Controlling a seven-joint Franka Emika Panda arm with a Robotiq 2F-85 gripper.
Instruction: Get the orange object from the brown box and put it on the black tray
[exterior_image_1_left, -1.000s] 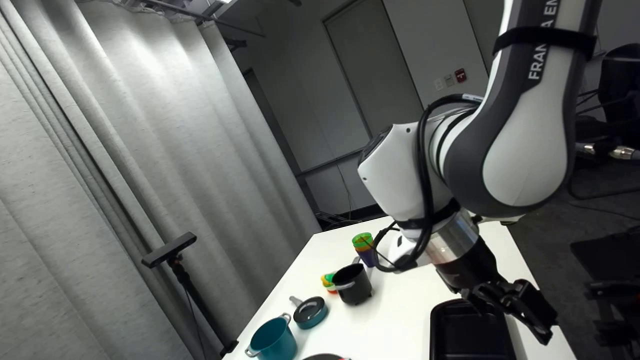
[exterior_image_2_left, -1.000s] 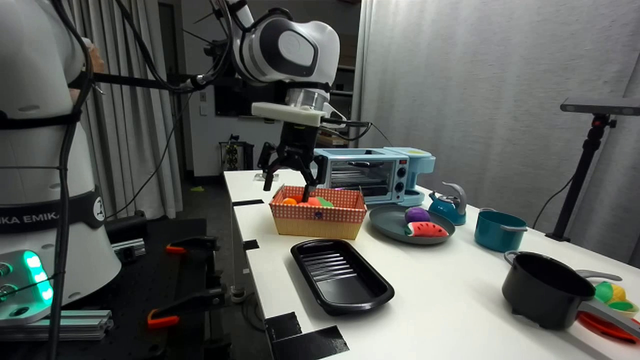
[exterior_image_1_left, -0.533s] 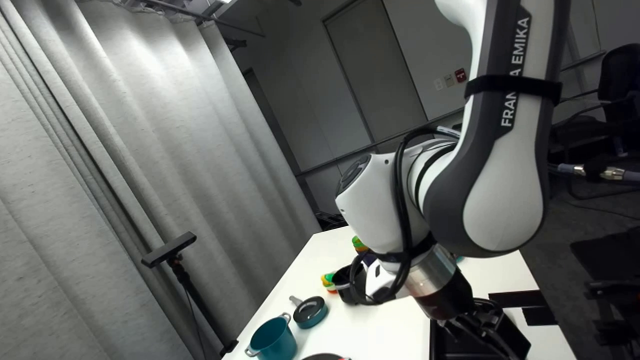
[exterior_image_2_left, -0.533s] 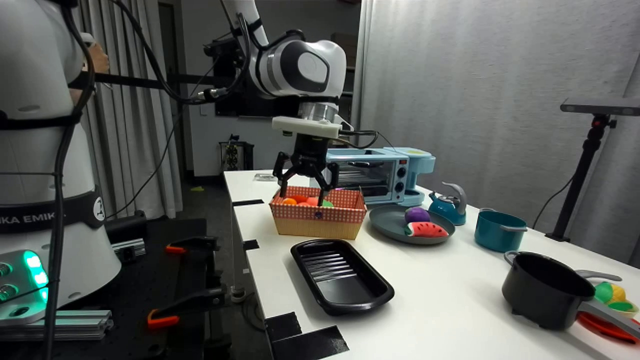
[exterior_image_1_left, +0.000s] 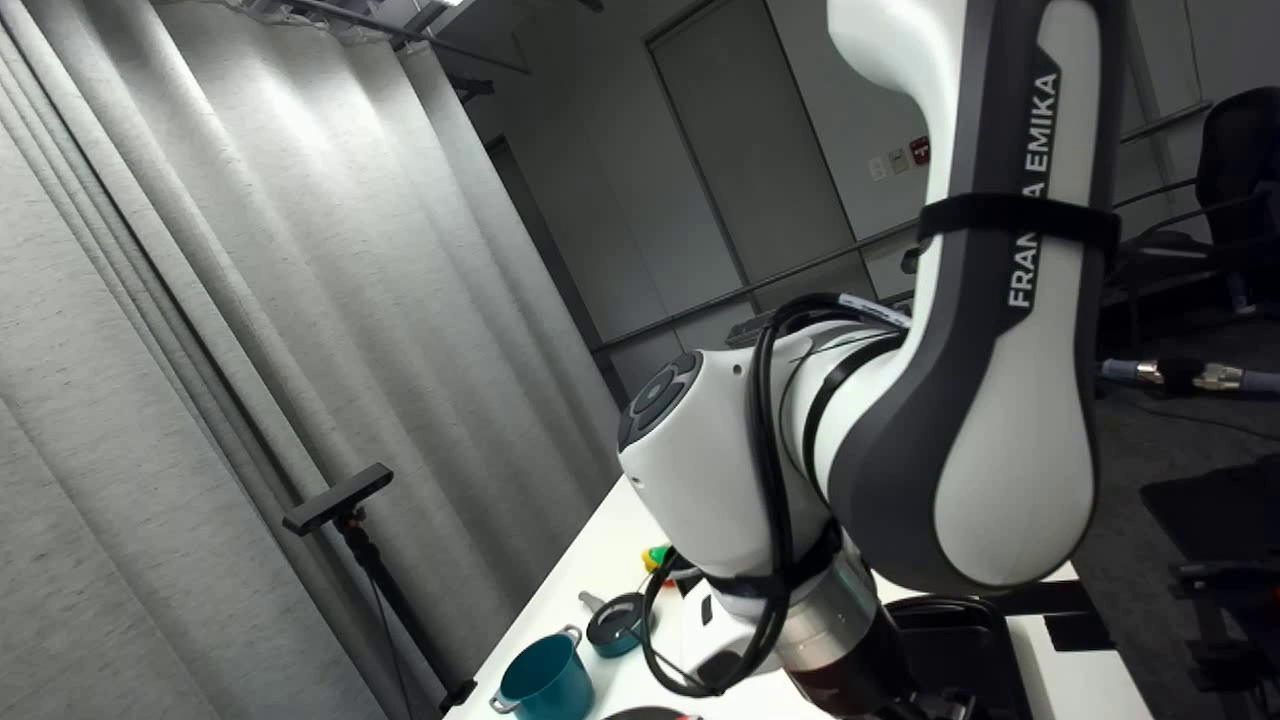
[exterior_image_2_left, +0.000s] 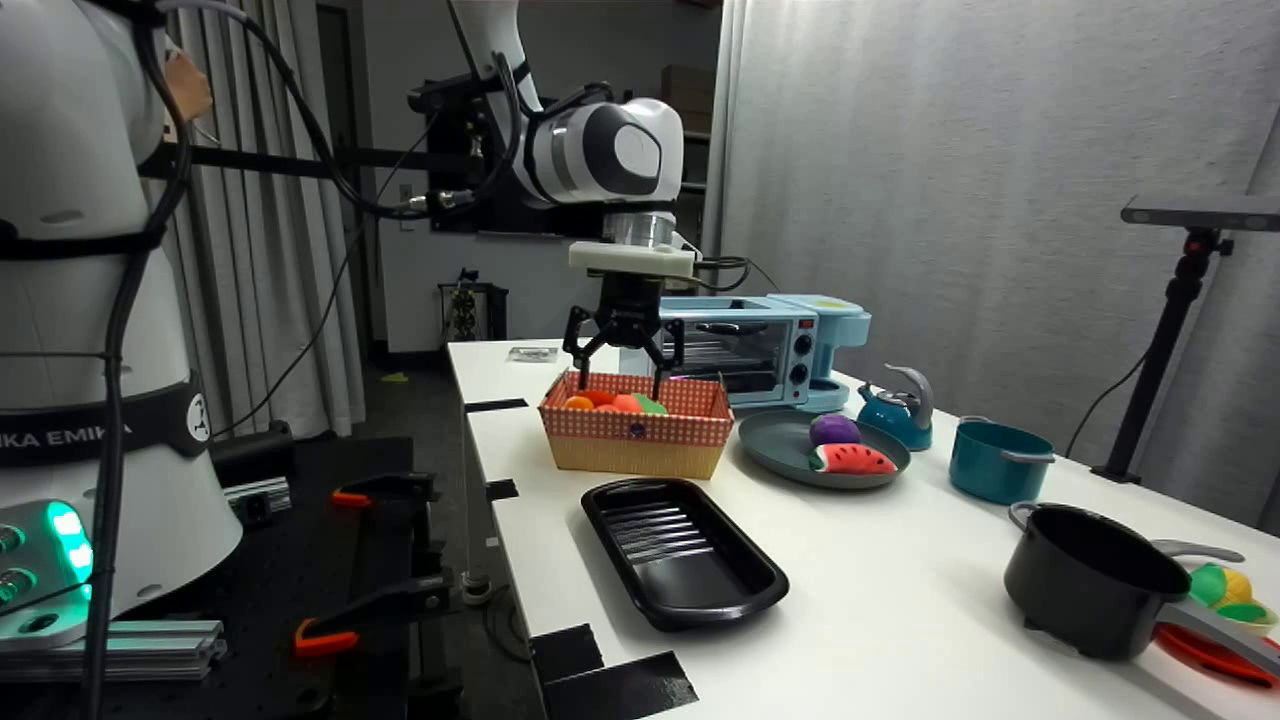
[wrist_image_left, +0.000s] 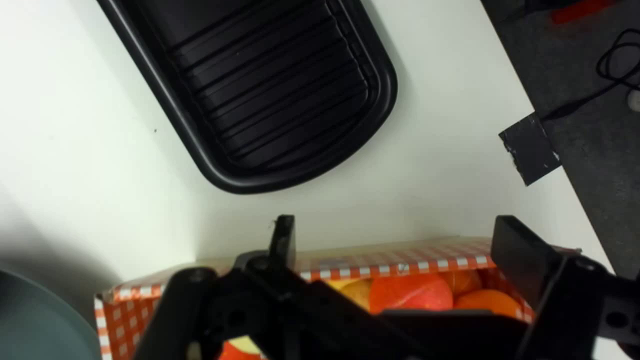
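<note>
orange object (wrist_image_left: 489, 302) lies in the checked box (exterior_image_2_left: 632, 460) beside other colourful pieces (wrist_image_left: 412, 292), and the fingers (wrist_image_left: 520, 252) are spread over this box, pinching nothing, so, beyond the approach, i judge that grasping, lifting and placing on the black tray (exterior_image_2_left: 692, 562) all remain.

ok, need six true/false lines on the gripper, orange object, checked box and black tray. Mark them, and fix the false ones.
1. The gripper is open. True.
2. An orange object lies in the checked box. True.
3. The checked box is closed on top. False: its top is open.
4. The black tray lies on the white table. True.
5. The checked box stands inside the black tray. False: it stands on the white table, outside the tray.
6. The gripper is down inside the black tray. False: it is at the checked box.
</note>
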